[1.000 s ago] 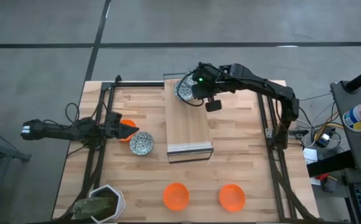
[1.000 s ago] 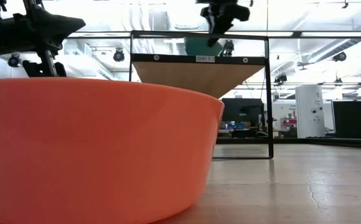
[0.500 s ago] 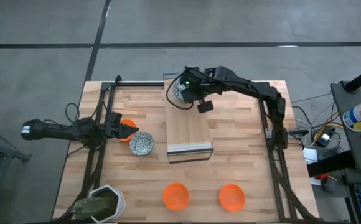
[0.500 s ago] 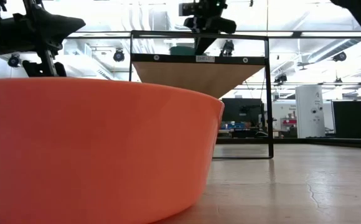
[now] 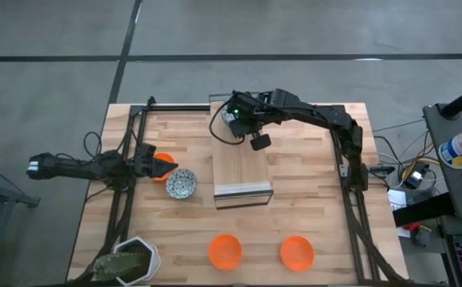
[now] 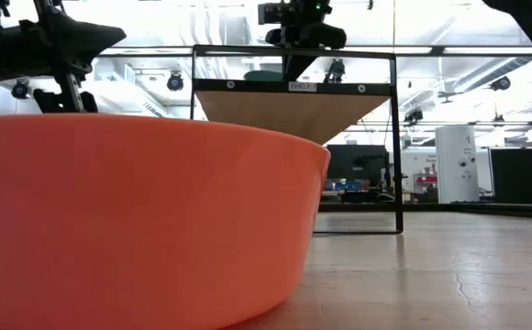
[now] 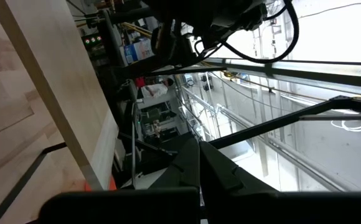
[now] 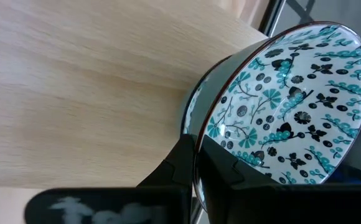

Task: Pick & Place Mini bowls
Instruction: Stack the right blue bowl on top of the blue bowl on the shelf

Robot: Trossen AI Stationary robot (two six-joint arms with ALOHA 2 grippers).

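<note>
Your right gripper is clamped on the rim of a blue-patterned bowl, one finger inside and one outside, holding it over the far end of the raised wooden shelf; the wrist view shows the bowl tilted over the shelf top, and I can't tell if it touches yet; so this placement looks underway, not finished. Your left gripper sits at the left side of the table, closed above an orange bowl, just beside another patterned bowl. Two more orange bowls and wait on the near edge, untouched. By my read one patterned bowl already sits released on the shelf; most of the job remains. Plant pot at the near-left corner is not part of it.
</note>
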